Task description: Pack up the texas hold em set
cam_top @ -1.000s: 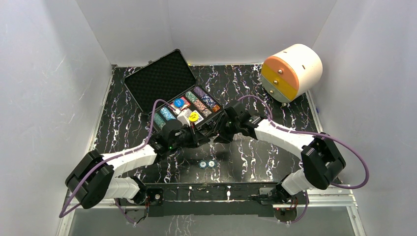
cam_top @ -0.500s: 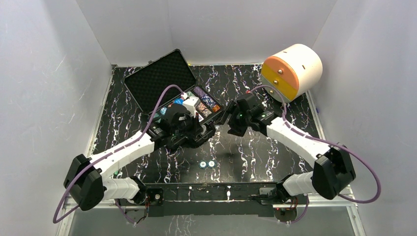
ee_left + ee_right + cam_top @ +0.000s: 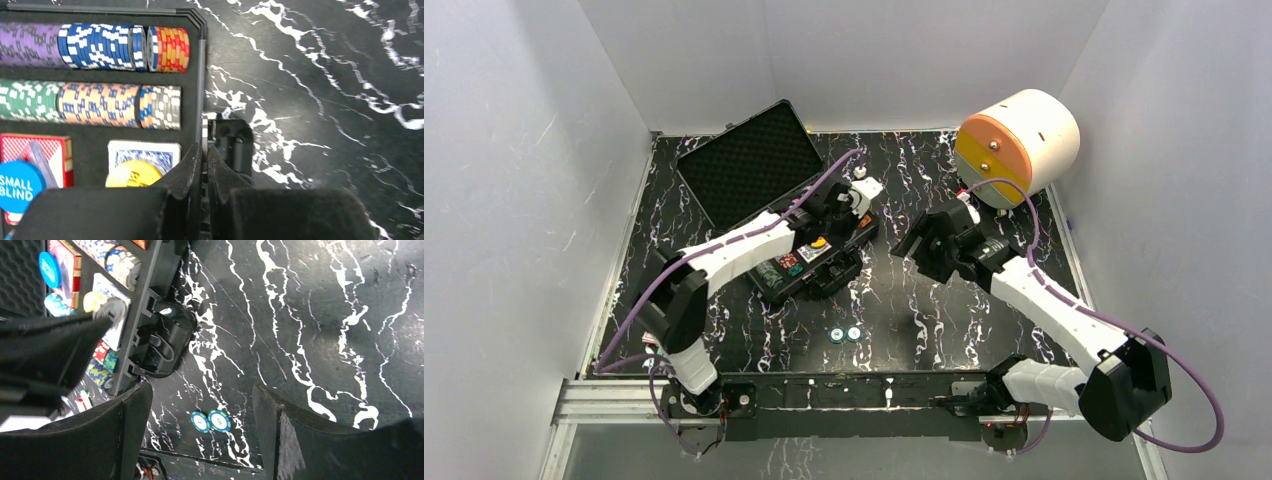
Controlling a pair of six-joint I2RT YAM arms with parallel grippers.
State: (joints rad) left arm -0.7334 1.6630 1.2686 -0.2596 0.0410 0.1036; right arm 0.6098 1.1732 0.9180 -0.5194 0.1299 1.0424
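Observation:
The black case (image 3: 809,290) lies open, its foam lid (image 3: 749,165) leaning back. Rows of poker chips (image 3: 95,45), a red deck (image 3: 30,150), a blue deck (image 3: 145,150), a blue button (image 3: 19,185) and a yellow button (image 3: 132,172) sit in its tray. My left gripper (image 3: 205,145) hangs over the front rim (image 3: 201,65) by the handle (image 3: 232,142), shut on a grey-white chip (image 3: 111,307) held edge-on. My right gripper (image 3: 911,252) stands open over the table, right of the case. Two blue-green chips (image 3: 200,421) (image 3: 219,420) lie flat near the arm bases.
A big white cylinder with orange-yellow drawers (image 3: 1019,145) lies on its side at the back right. White walls close in the black marbled table (image 3: 944,330) on three sides. The arms' mounting rail (image 3: 854,385) runs along the near edge.
The grippers were together at the case's front. The right one has opened and drawn back to the right. The left arm has swung back over the case.

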